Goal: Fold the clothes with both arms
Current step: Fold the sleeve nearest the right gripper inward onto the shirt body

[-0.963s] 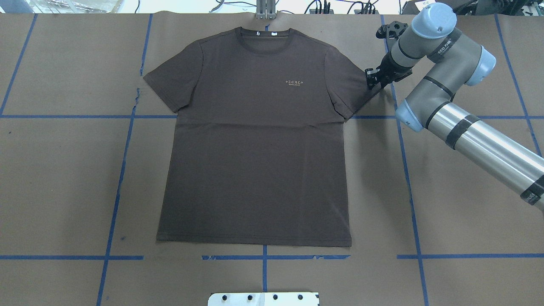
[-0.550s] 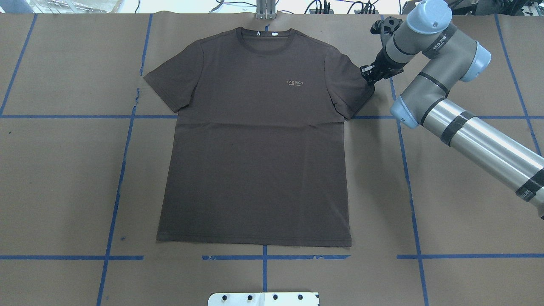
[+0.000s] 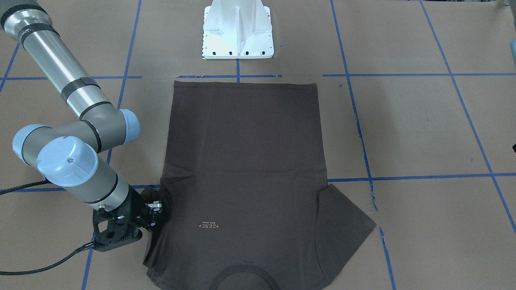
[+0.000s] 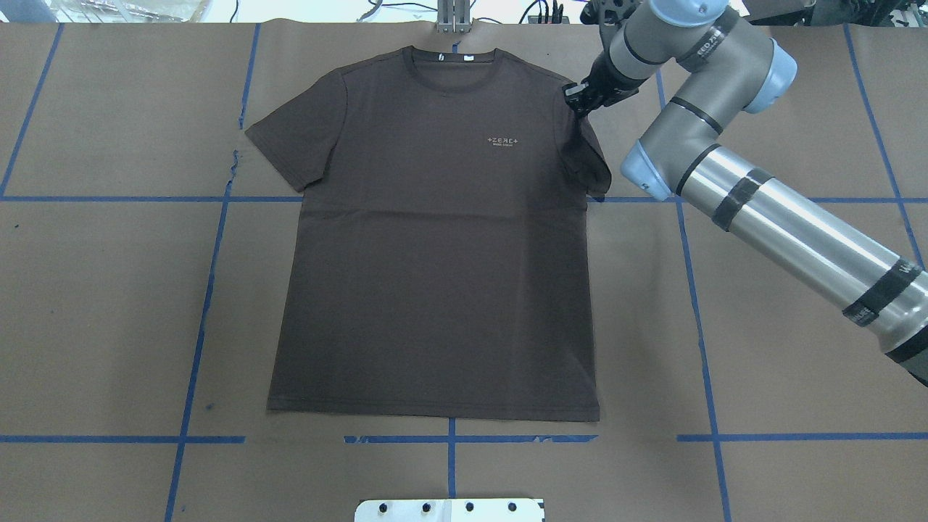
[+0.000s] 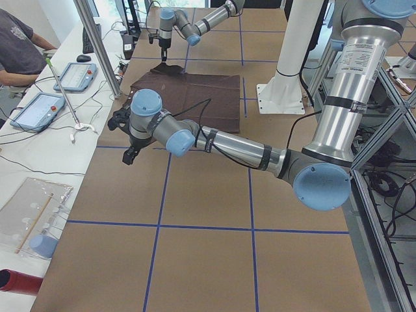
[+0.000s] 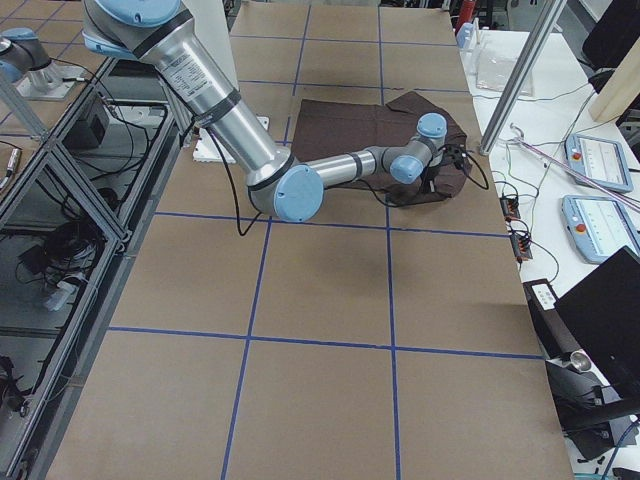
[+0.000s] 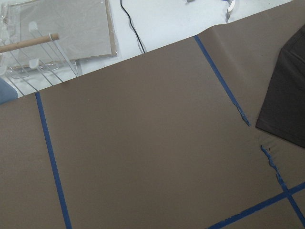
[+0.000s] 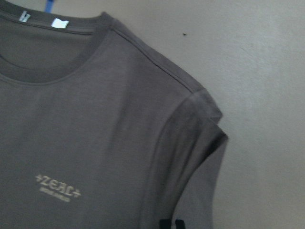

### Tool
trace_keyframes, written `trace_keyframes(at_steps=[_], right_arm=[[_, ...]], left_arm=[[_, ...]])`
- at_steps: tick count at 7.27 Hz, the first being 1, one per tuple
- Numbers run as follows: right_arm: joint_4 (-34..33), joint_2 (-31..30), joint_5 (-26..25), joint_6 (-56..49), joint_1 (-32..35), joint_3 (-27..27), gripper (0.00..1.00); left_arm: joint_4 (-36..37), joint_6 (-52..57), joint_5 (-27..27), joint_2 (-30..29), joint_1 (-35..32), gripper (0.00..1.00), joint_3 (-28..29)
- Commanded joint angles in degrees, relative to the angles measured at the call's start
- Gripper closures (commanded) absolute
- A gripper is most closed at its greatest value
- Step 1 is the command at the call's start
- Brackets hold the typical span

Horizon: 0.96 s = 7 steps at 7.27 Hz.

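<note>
A dark grey-brown T-shirt point(image 4: 435, 254) lies flat on the brown table, chest logo up, collar at the far edge. My right gripper point(image 4: 578, 99) is shut on the shirt's right sleeve point(image 4: 591, 156), which is lifted and drawn in over the shoulder. The front-facing view shows that gripper point(image 3: 157, 211) at the bunched sleeve edge beside the T-shirt point(image 3: 242, 153). In the right wrist view the sleeve point(image 8: 200, 157) hangs folded, with dark fingertips point(image 8: 164, 223) at the bottom edge. My left gripper point(image 5: 130, 155) hovers over bare table left of the shirt; I cannot tell whether it is open or shut.
Blue tape lines point(image 4: 210, 290) grid the brown paper. The white base pedestal point(image 3: 238, 30) stands just behind the shirt's hem. A person point(image 5: 16, 45) sits at a side desk holding tablets point(image 5: 71, 75) and cables. A metal post point(image 4: 453, 18) stands past the collar.
My right gripper has moved left and toward the far edge, carrying the right sleeve inward so it no longer lies spread out. The rest of the shirt has not moved.
</note>
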Motion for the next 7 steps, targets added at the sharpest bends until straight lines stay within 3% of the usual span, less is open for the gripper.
trace_keyframes(at_steps=[1,3,4,5,6,7], right_arm=[[0.0,4.0,-5.5,0.8,-4.6,-0.4,1.00],[0.1,5.2,-8.6,0.9,-7.0,-0.9,1.00],[0.1,5.2,-8.6,1.4,-6.9,-1.1,0.70],[0.1,5.1,-8.6,1.4,-6.9,-1.2,0.01],[0.0,5.2,-8.0,3.6,-6.7,-1.0,0.00],[-3.6,5.1,-3.2,6.6,-5.4,0.0,0.00]], left_arm=[[0.0,0.0,0.0,0.0,-0.1,0.00,-0.1],[0.0,0.0,0.0,-0.2,0.0,0.00,0.0],[-0.1,0.0,0.0,-0.4,0.0,0.00,0.0],[-0.8,0.0,0.0,-0.4,0.0,0.00,0.0],[-0.9,-0.3,0.2,-0.5,0.1,0.00,0.0],[-1.5,-6.2,0.5,-2.8,1.8,0.00,0.7]])
